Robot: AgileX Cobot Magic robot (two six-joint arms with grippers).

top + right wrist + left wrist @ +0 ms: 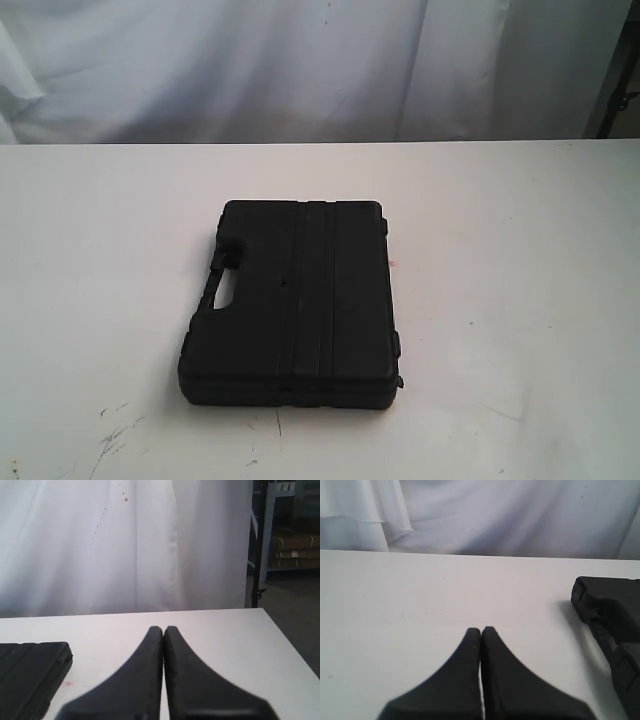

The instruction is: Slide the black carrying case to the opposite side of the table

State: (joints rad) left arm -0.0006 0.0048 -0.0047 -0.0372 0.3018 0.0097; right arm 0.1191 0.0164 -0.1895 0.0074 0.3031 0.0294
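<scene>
Left gripper (481, 630) is raised over the white table (90, 250), fingers pressed together, pinching nothing, clear of the case. Black carrying case (295, 300) is lying flat and closed around table centre, handle facing left. Tiny pink spot (393, 265) is showing just beside its right edge. Right gripper (163, 628) is likewise pressed together, empty, not touching the case.

A white curtain (300, 60) hangs beside shelving (268, 530) holding cardboard boxes (295, 542).
</scene>
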